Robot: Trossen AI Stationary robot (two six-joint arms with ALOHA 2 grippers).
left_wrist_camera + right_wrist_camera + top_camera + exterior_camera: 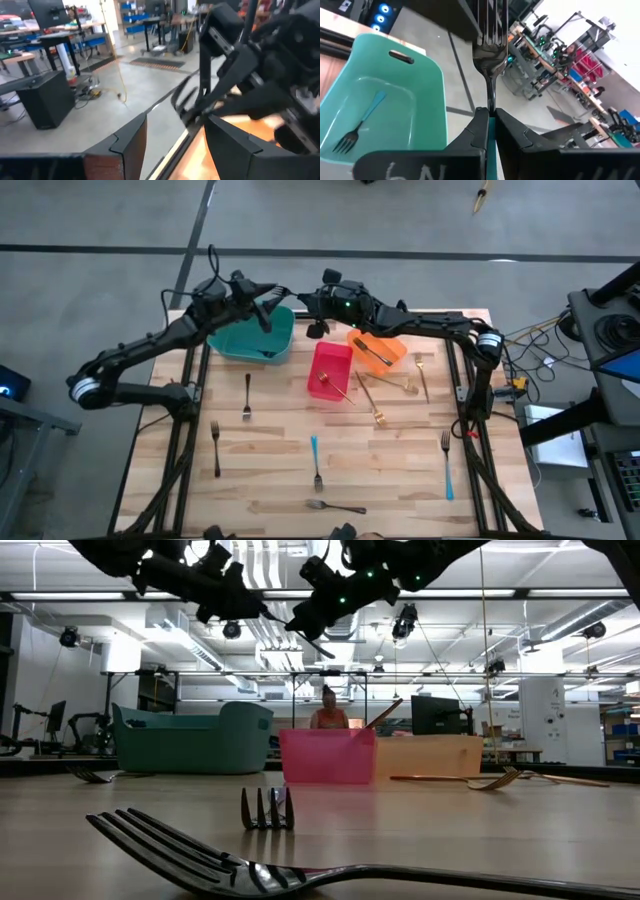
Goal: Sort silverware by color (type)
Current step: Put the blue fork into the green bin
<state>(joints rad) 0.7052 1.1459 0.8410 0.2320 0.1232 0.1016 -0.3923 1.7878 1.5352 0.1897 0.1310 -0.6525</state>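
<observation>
Nearest the camera, a dark fork lay flat, well short of the teal bin. Past it, more forks sat loose on the table. Up by the teal bin's far rim, my right gripper was pinched shut on a fork, its long axis pointing at my left gripper, whose fingers stood open, facing it. One blue-handled fork was already in the teal bin.

Even, fairly bright overhead light falls on the table in the high view, casting only soft, short shadows. In the low view, ceiling lamps glare and the nearest fork is dark and slightly soft. The left wrist view is heavily motion-blurred. The right wrist view is sharper, with a washed-out bright background.
</observation>
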